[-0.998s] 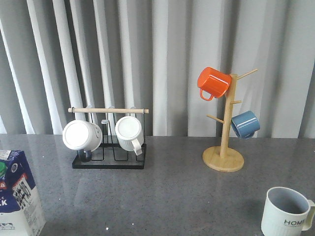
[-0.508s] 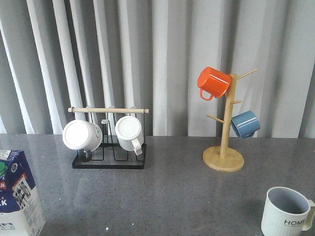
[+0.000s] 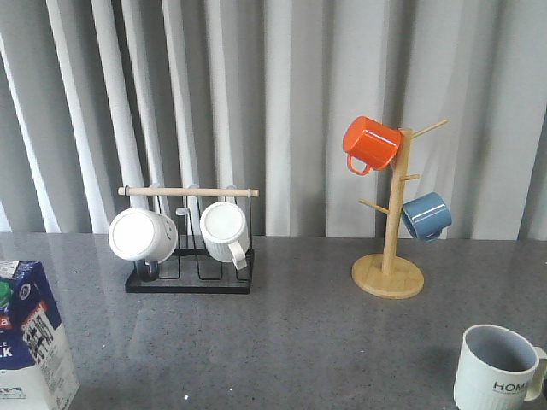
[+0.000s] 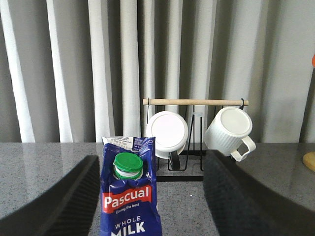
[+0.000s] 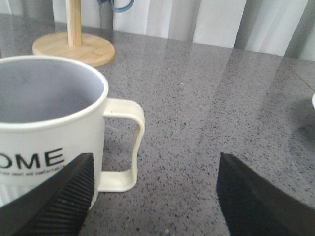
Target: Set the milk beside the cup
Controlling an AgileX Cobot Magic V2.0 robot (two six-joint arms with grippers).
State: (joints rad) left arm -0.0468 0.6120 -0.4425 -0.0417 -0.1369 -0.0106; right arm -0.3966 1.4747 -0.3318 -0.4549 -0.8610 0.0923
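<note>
The milk (image 3: pixel 30 342), a blue and white carton with a green cap, stands upright at the table's near left corner. In the left wrist view the milk (image 4: pixel 129 196) shows its red "Pascual" label and stands between the part-open fingers of my left gripper (image 4: pixel 152 209), closer to one finger (image 4: pixel 59 201) and apart from both. The cup (image 3: pixel 500 369), a pale ribbed "HOME" mug, stands at the near right. In the right wrist view the cup (image 5: pixel 44 142) is beside one finger (image 5: pixel 59 201) of my open right gripper (image 5: pixel 155 199), its cream handle (image 5: pixel 125 147) between the fingers.
A black wire rack (image 3: pixel 190 282) with a wooden rod holds two plain white mugs (image 3: pixel 142 235) at the back left. A wooden mug tree (image 3: pixel 389 275) carries an orange mug (image 3: pixel 371 143) and a blue mug (image 3: pixel 426 215) at the back right. Grey curtains hang behind the table.
</note>
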